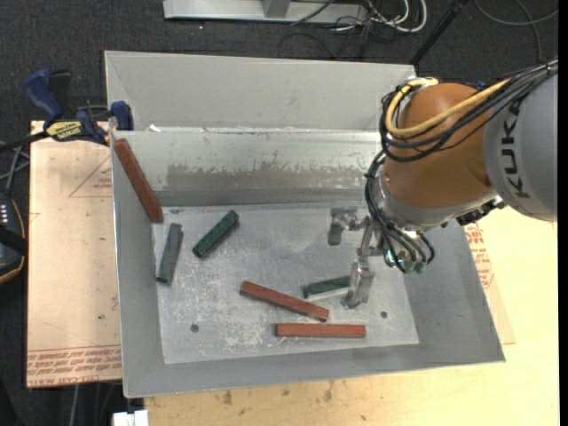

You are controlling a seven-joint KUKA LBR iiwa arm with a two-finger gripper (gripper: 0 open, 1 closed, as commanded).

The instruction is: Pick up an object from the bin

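Observation:
My gripper hangs low over the right part of the bin floor, open, with one finger toward the back and the other toward the front. A short dark green bar lies flat with its right end against the front finger, not between the two. Just left of it a red-brown bar lies at a slant. A second red-brown bar lies level near the bin's front edge, below the gripper.
On the left of the floor lie a dark green bar and a grey-green bar. A long red-brown bar leans along the left wall. The orange-covered arm comes in from the right.

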